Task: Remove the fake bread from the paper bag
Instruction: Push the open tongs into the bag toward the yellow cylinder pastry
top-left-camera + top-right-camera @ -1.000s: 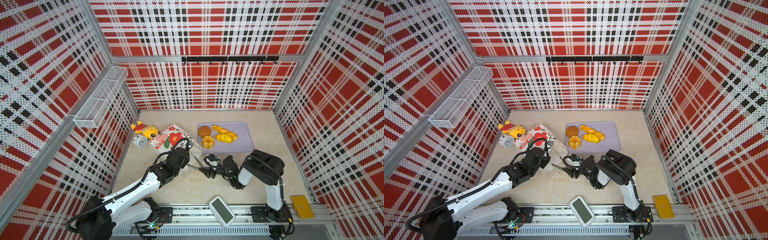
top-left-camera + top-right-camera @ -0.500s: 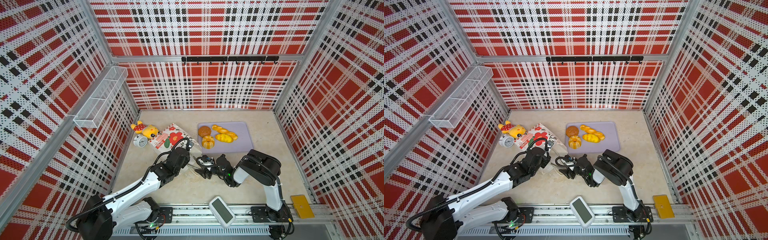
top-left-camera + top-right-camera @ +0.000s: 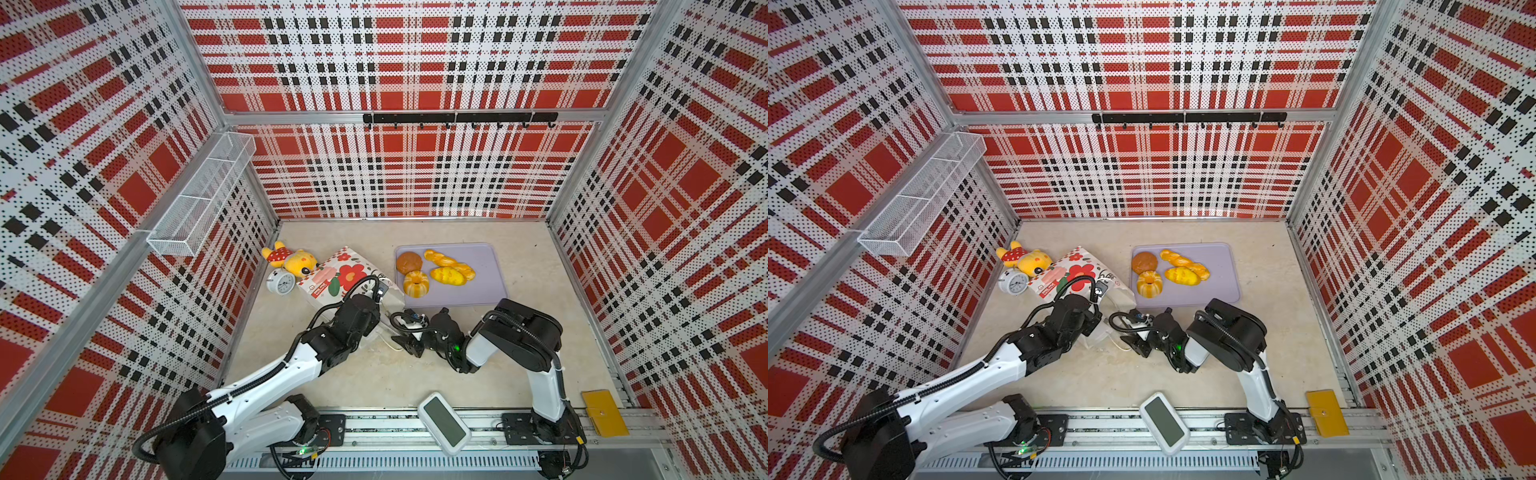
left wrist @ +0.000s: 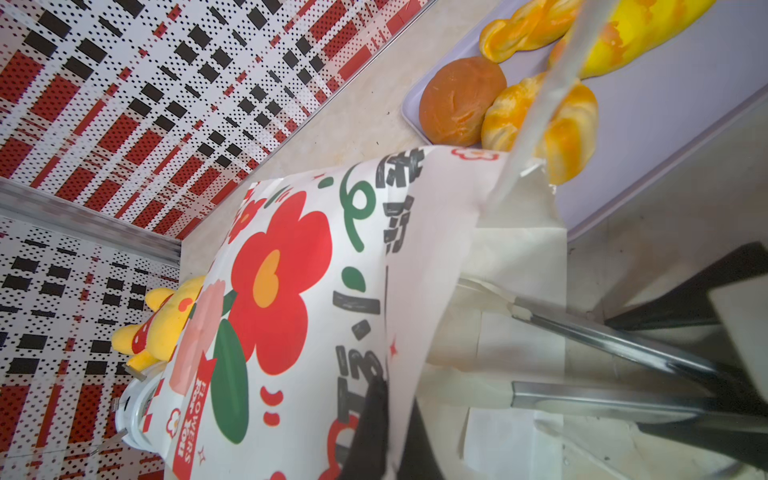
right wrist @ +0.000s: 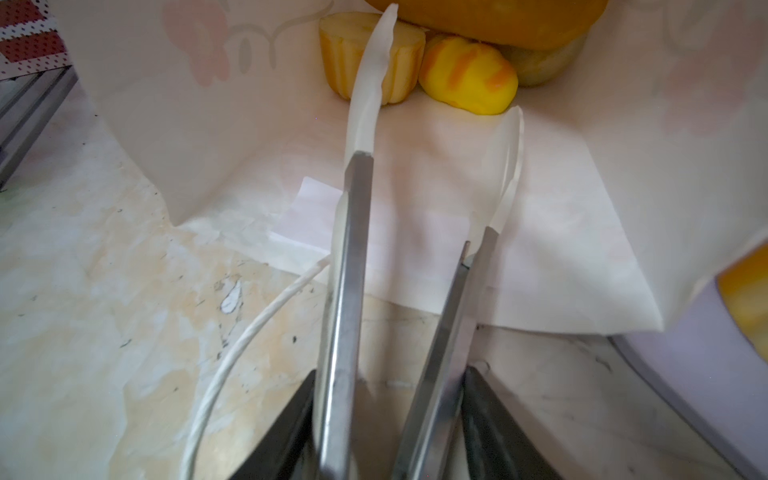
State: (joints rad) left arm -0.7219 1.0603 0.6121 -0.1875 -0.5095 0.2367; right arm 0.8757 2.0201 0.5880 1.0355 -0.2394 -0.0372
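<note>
The paper bag point(image 3: 336, 274) point(image 3: 1071, 270) lies on its side, white with red flowers point(image 4: 278, 282). My left gripper point(image 4: 390, 440) point(image 3: 376, 328) is shut on the bag's mouth edge. My right gripper point(image 5: 390, 399) point(image 3: 409, 336) is shut on metal tongs point(image 5: 345, 291) whose white tips reach into the bag. Deep inside lies fake bread: a fluted cake point(image 5: 332, 62), a yellow roll point(image 5: 465, 79) and a big loaf point(image 5: 490, 16). The tong tips stand apart and hold nothing. More fake bread sits on the lilac tray point(image 3: 490, 286): a brown bun point(image 3: 409, 262), a ring cake point(image 3: 415, 283) and twisted sticks point(image 3: 440, 258).
A yellow plush toy point(image 3: 297, 262) and a white alarm clock point(image 3: 281, 282) sit to the left of the bag by the left wall. A white device point(image 3: 444, 422) and a yellow wallet point(image 3: 604, 413) lie at the front rail. The bag's cord handle point(image 5: 249, 332) trails on the table.
My right arm has pushed the tongs leftward into the bag's mouth, and the tong arms have drawn closer together. The left gripper has kept its hold in place.
</note>
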